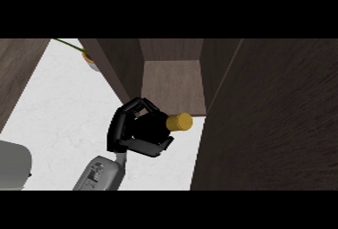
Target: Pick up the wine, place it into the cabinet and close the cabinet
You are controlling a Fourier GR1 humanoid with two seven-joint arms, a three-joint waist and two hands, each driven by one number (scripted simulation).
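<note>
Far left, a dark wood panel [20, 76] runs along the white counter [66, 116]. A rounded grey object [13, 165] sits at the lower edge there. Up top is a small pot [91, 62] with a green stem.

Centre now: my left hand [122, 127] has its fingers curled round the wine [157, 126]. The bottle is dark and mostly hidden, with its gold cap [179, 121] poking out to the right. I can't read any label or writing.

The wine is over the counter, just below the cabinet [171, 85] opening. The cap is near the open door [264, 134], which fills the right side. There's plenty of room to the left and little to the right.
</note>
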